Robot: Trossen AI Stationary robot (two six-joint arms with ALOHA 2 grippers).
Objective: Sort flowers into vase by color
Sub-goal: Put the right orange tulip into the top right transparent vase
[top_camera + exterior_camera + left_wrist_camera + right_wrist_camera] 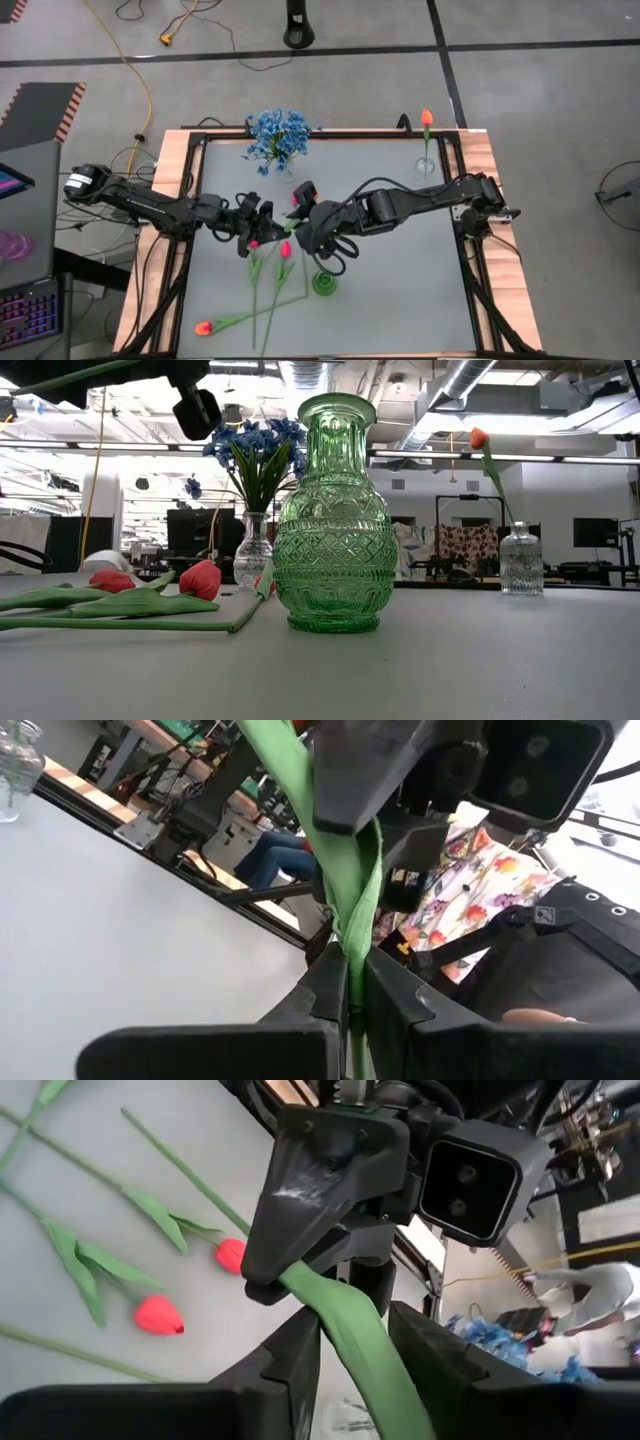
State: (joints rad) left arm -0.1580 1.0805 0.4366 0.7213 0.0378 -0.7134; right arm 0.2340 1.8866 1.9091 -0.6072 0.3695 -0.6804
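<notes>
Evidently limp and light, the tulip stem [352,890] sits clamped in the left gripper [356,990] above the table, while the right gripper [352,1342] fingers seem parted around it.

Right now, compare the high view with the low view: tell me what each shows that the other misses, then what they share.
Only the high view shows both arms meeting mid-table: the left gripper shut on a green stem, the right gripper beside it with its fingers apart around that stem, and an orange tulip lying near the front edge.

Only the low view shows the green vase's embossed pattern and the room behind.

Both show the blue flowers in their vase, the orange tulip in the clear vase, the green vase, and pink-red tulips on the table.
</notes>
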